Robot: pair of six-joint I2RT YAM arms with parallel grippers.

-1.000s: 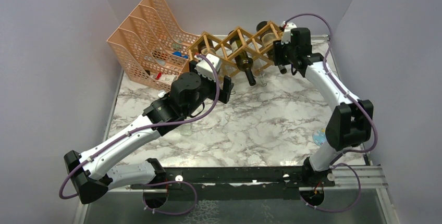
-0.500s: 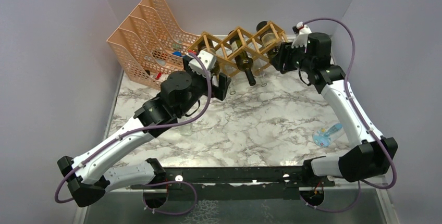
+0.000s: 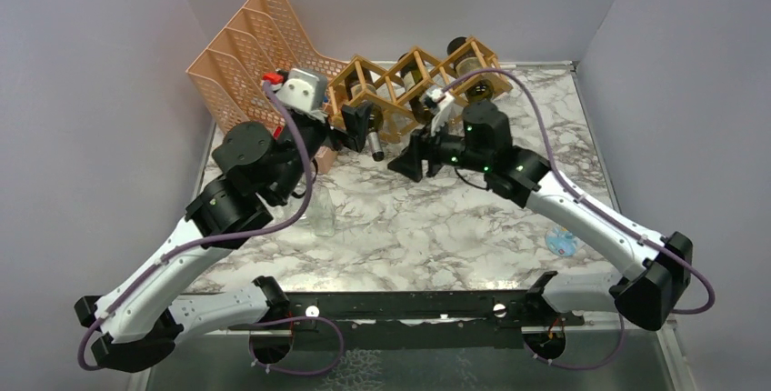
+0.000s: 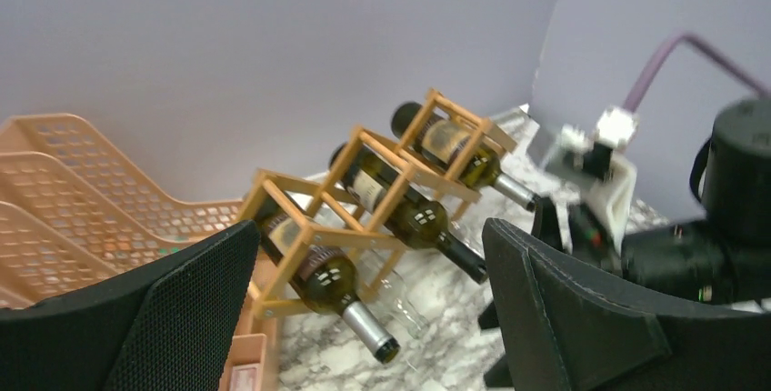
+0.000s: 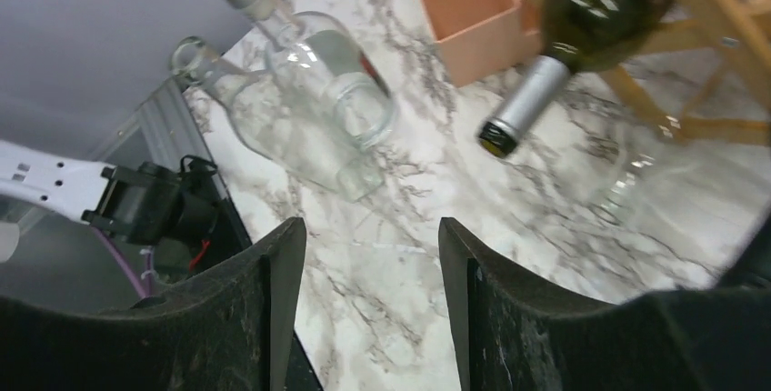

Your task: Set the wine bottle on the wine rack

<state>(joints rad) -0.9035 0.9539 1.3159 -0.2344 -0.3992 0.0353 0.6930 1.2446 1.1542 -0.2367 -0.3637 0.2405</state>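
Observation:
The wooden wine rack (image 3: 409, 77) stands at the back of the table and holds three dark green wine bottles: left (image 3: 366, 129), middle (image 3: 421, 100) and right (image 3: 477, 86). In the left wrist view the rack (image 4: 352, 236) and its left bottle (image 4: 327, 282) lie just ahead of my left gripper (image 4: 368, 227). My left gripper (image 3: 350, 132) is open and empty, close to the rack's left end. My right gripper (image 3: 409, 159) is open and empty over the table in front of the rack. Its view (image 5: 370, 227) shows the left bottle's neck (image 5: 523, 105).
A clear glass bottle (image 3: 320, 214) with a silver cap stands on the marble table (image 3: 436, 227); it also shows in the right wrist view (image 5: 318, 109). A peach file organizer (image 3: 250, 55) stands back left. A small peach box (image 5: 473, 9) sits by the rack. A blue toy (image 3: 562, 242) lies right.
My right gripper has drawn back from the rack. The right arm swung left and up to the table's middle. The left arm rose by the rack's left end, leaving the left bottle in its cell.

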